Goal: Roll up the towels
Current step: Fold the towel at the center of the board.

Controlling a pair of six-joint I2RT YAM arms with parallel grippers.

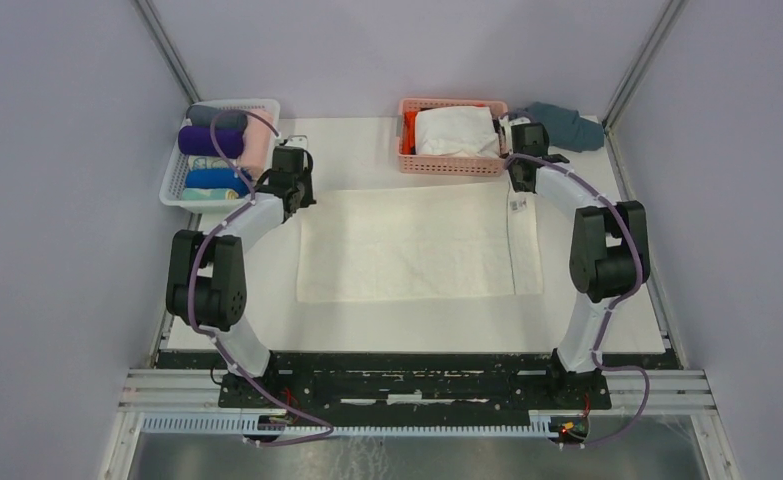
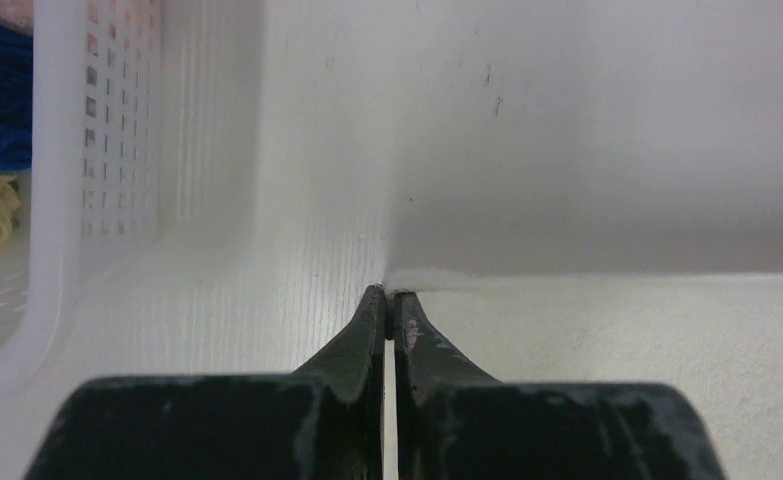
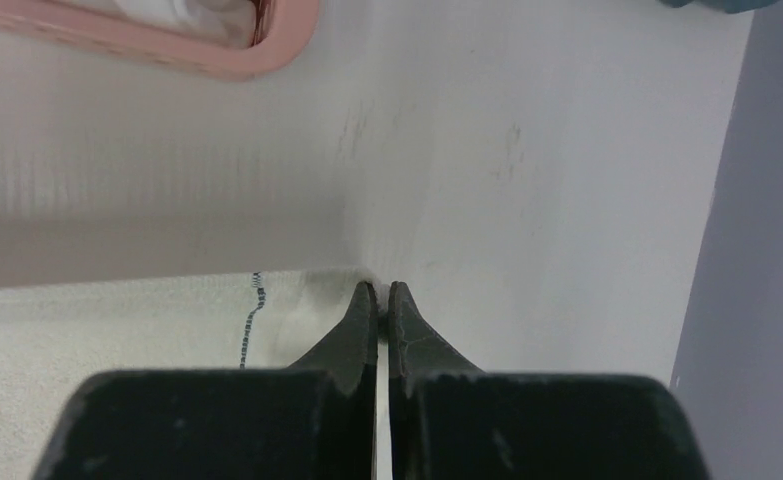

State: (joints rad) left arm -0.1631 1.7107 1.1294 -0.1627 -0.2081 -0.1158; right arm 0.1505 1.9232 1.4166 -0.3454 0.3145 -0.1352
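Note:
A white towel [image 1: 417,245] lies spread flat across the middle of the table. My left gripper [image 1: 300,203] is at its far left corner. In the left wrist view the gripper [image 2: 388,295] is shut, with the towel [image 2: 617,370] corner pinched at the fingertips. My right gripper [image 1: 520,195] is at the far right corner. In the right wrist view it [image 3: 382,290] is also shut on the corner of the towel [image 3: 117,350], beside a dark stitched line. Both corners are held a little above the table.
A white basket [image 1: 172,195] at the far left holds several rolled towels; its wall [image 2: 57,200] is close to my left gripper. A pink basket [image 1: 452,166] with folded towels stands at the back centre. A blue-grey cloth [image 1: 567,125] lies at the back right.

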